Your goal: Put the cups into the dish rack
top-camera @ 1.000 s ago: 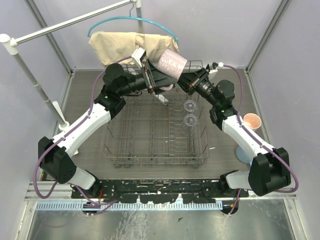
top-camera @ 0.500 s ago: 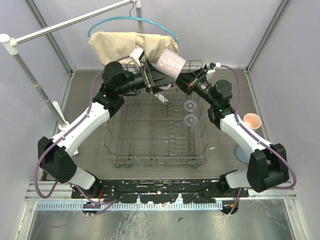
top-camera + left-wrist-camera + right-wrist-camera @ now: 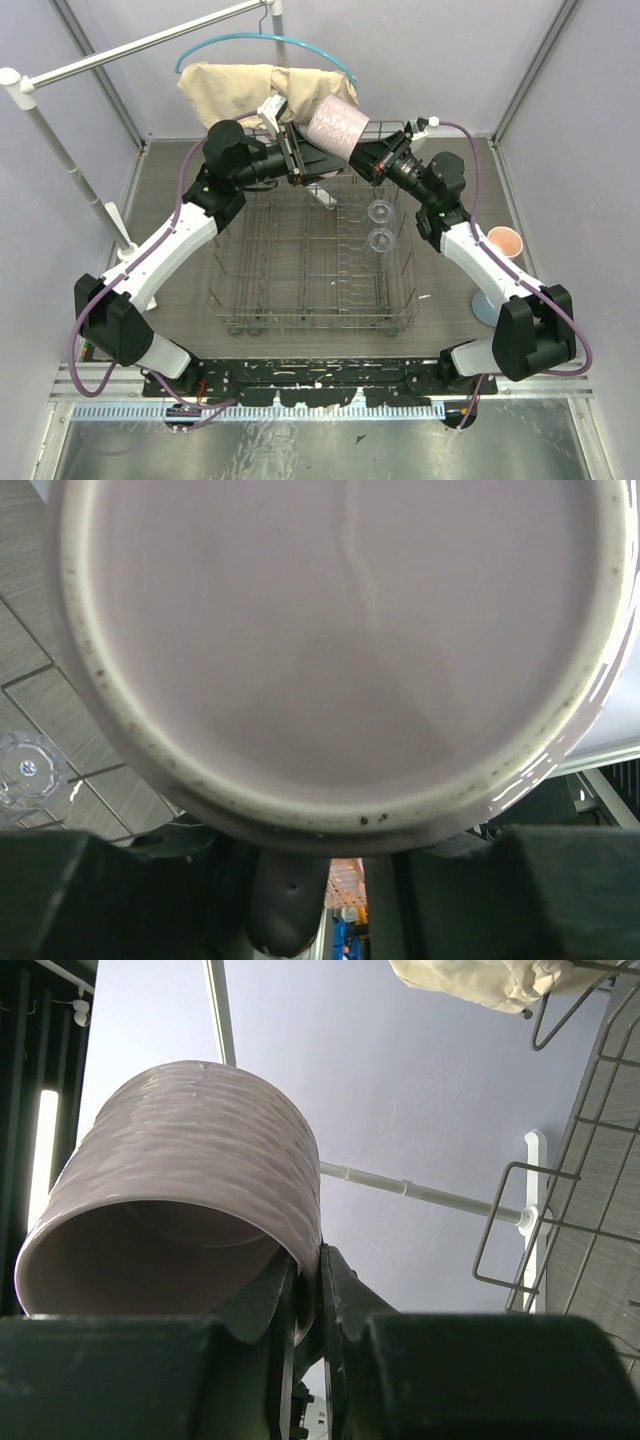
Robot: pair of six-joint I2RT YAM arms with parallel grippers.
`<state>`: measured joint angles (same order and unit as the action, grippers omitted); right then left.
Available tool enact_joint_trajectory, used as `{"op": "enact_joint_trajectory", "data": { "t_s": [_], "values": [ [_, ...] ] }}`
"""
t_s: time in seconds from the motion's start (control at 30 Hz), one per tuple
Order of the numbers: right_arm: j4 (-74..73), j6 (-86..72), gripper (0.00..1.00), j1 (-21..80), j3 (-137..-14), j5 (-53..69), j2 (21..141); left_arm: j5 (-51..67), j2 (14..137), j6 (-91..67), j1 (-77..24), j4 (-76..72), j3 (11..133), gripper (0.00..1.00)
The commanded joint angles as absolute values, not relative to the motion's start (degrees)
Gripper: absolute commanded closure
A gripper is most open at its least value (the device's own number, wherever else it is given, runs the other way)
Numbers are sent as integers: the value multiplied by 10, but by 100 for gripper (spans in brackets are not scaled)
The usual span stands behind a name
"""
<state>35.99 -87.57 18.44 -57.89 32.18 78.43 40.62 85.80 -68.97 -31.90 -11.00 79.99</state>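
Your right arm has closed in on the mauve-pink mug (image 3: 338,125), which sits aloft over the far edge of the dish rack (image 3: 228,300). The left hand (image 3: 303,158) is at the mug's base, but I cannot tell its grip. The right hand (image 3: 308,1272) pinches only the thin rim. If you let go on the left too soon, the mug may slip and strike the clear tumblers (image 3: 380,240) below.

Mug (image 3: 338,127) over dish rack's (image 3: 300,318) far edge, tumblers (image 3: 380,240) inside right

Left fingers' (image 3: 92,900) grip unclear, right fingers (image 3: 262,1305) clamped, raised, nearly meeting
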Motion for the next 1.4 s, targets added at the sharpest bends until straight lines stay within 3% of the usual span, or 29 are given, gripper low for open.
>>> {"op": "enact_joint_trajectory", "data": {
  "t_s": [0.0,0.27,0.37,0.4,0.53,0.57,0.63,0.7,0.83,1.17,1.37],
  "values": [
    [391,-840,99,187,-614,347,781,408,847,-688,-313,-151,819,60],
    [375,-823,99,187,-623,364,784,407,851,-689,-313,-144,810,78],
    [363,-816,99,187,-628,371,784,409,853,-687,-312,-145,803,98],
    [355,-810,99,187,-630,372,783,409,853,-686,-313,-145,800,100],
    [319,-781,95,186,-635,374,775,405,838,-651,-312,-119,786,100],
    [308,-774,85,185,-635,373,773,401,832,-635,-312,-103,783,100],
    [291,-759,79,183,-638,373,768,388,819,-600,-312,-62,781,100],
    [276,-749,65,179,-637,371,763,382,808,-571,-311,-29,784,100],
    [255,-734,52,168,-630,367,753,362,798,-520,-310,31,792,100],
    [212,-694,39,116,-580,378,726,316,796,-423,-309,143,819,100],
    [174,-647,27,92,-579,393,723,290,805,-374,-309,191,844,100]
  ]
}}
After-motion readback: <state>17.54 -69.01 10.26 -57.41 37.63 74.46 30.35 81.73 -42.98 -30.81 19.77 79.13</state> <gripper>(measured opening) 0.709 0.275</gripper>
